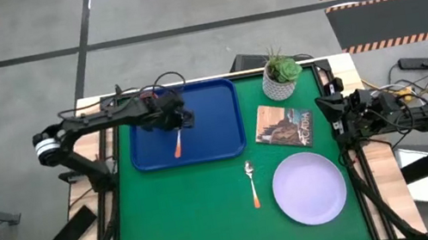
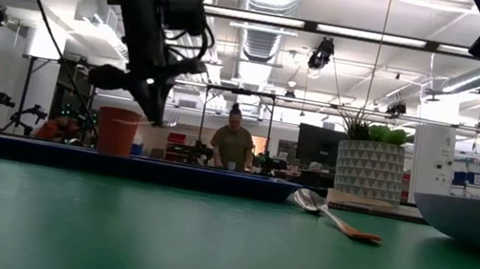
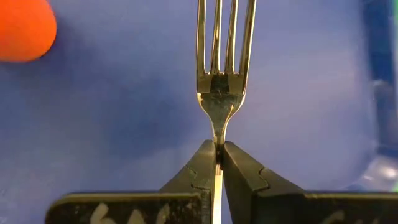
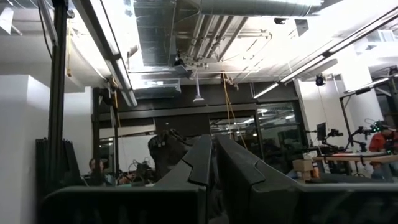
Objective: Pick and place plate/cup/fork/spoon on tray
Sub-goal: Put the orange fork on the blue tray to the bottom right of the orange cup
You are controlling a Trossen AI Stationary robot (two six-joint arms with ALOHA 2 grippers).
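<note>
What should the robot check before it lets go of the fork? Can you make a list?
1. Left tool pinching the fork: ok.
2. Fork above the tray: ok.
3. Cup clear of the fork: ok, off to one side.
4. Fork low enough to drop gently: cannot tell.
5. Spoon and plate on the tray: not ok, both on the green mat.
6. Right tool out of the way: ok, parked at the table edge.

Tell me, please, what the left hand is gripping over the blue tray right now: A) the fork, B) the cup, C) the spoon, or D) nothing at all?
A: in the left wrist view the left hand is shut on the neck of the fork, its tines showing over the tray, while the spoon lies on the green mat.
</note>
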